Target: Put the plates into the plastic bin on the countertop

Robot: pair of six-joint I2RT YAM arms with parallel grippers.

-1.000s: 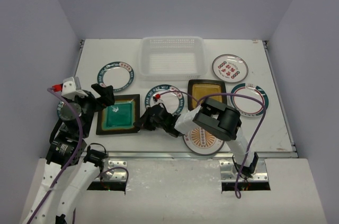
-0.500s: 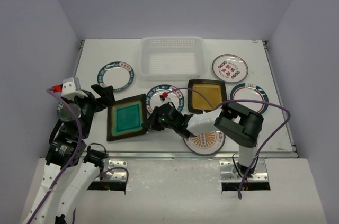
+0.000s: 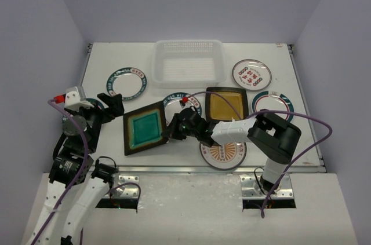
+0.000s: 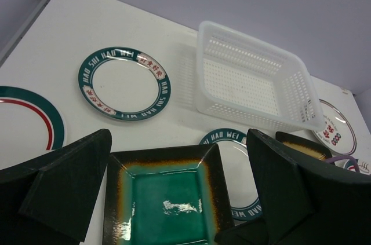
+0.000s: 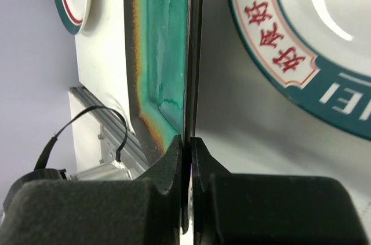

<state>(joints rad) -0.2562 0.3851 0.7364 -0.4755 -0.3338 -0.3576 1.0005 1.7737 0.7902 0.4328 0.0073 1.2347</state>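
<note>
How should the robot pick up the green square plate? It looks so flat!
Take the green square plate by its thin dark rim, on the edge facing the right arm, coming in from that side. The plate is shallow, but its rim flares upward, which probably gives the jaws a lip to pinch. The right gripper has its jaws shut on that edge.

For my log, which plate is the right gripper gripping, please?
The square teal-centred plate, its edge pinched by the right gripper; the other square plate is amber.

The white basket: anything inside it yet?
Nothing visible: from above, the plastic bin shows only its bare perforated floor. Its near wall partly veils the floor in the left wrist view.
</note>
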